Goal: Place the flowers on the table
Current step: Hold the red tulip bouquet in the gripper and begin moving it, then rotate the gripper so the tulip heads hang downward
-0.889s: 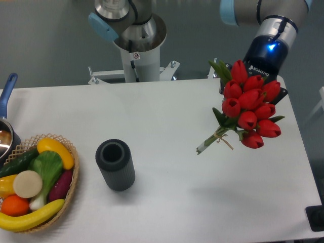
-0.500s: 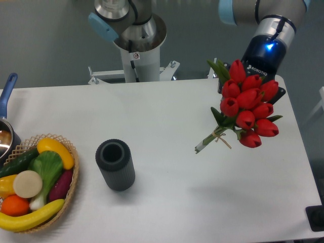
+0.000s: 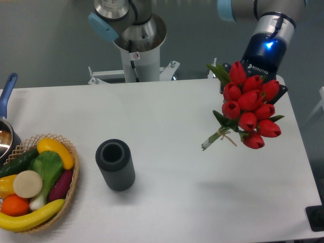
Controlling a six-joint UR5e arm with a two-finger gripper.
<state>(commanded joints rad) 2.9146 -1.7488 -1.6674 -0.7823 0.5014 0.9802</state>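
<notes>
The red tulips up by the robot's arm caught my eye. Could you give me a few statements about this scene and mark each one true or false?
1. The flowers are held up in the air at the end of the arm, above the table. True; their shadow lies well below them.
2. The flowers stand inside the dark cylinder. False; the cylinder stands apart to the left with nothing showing in its opening.
3. A basket of fruit and vegetables sits at the table's left edge. True.
4. The tulips are yellow. False; they are red, with green leaves.
5. The gripper's fingers are plainly visible. False; the blooms hide them.
</notes>
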